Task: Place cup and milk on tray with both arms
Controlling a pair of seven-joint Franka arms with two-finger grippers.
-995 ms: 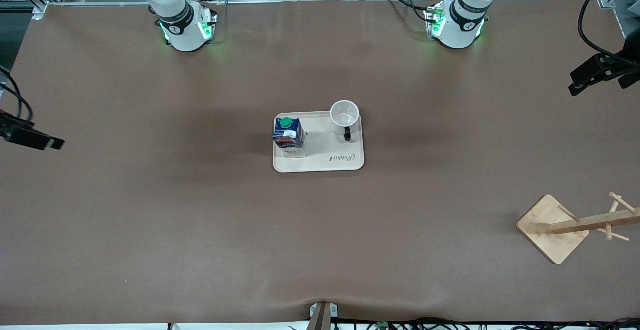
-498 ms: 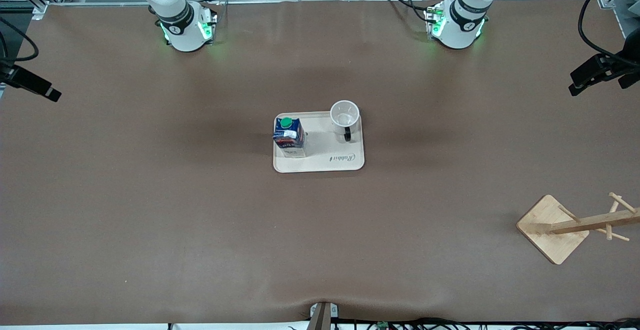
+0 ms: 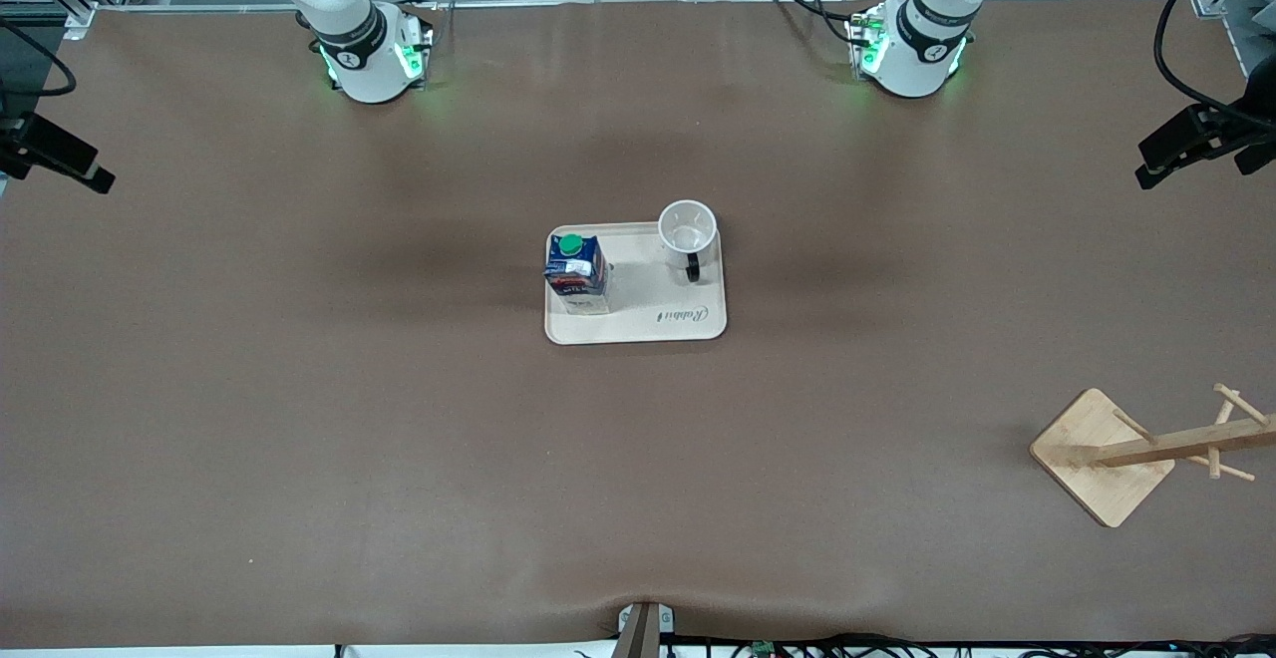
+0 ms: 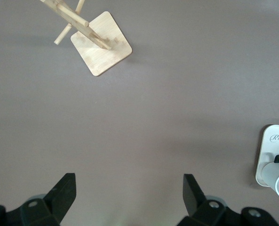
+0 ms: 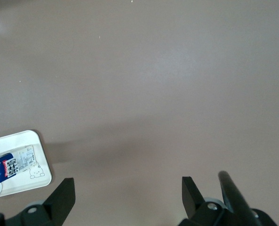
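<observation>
**Cup and milk standing on the tray, both grippers open and well away**

In the front view, a cream tray (image 3: 635, 284) lies at the centre of the frame on a brown table (image 3: 299, 389). 2 things stand upright on it. The milk (image 3: 575, 269), a dark-blue carton with a green cap, stands at the tray's end toward the right arm. The cup (image 3: 688, 234), a white mug, stands at the tray's end toward the left arm, its black handle pointing toward the front camera. The 2 are apart from each other.

The left gripper (image 4: 130, 195) hangs over bare table at the right edge of the front view. Its fingers are spread wide and hold nothing. It is well apart from the cup.

The right gripper (image 5: 128, 195) hangs at the left edge of the front view. Its fingers are also spread wide and hold nothing. It is well apart from the milk.

A wooden stand (image 3: 1136, 449) stands upright at the lower right of the front view.
</observation>
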